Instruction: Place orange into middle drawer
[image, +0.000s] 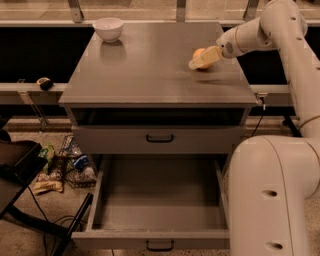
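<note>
Orange (198, 52) shows as a small round fruit, smooth and evenly orange. Only its upper and left curve is in sight, because the pale gripper (200, 59) lies across its front. The gripper is open at the orange, near the right edge of the table (150, 70), toward the back right corner. A soft shadow falls on the grey top a little nearer the front edge (though whether there is any gap between the fruit and the surface is hard to judge). The white arm (272, 27) reaches in from beyond the right edge.

The middle drawer (160, 200) stands pulled out at the bottom of the cabinet, below the front edge of the table. It has a flat grey floor, low side walls and a small black handle (160, 245). Above it is a closed grey front (115, 140) with its own black handle.

A white bowl (108, 28) sits by the back left corner, well apart from the orange. Packets (47, 170) lie on the floor to the left, their labels too small to read.
</note>
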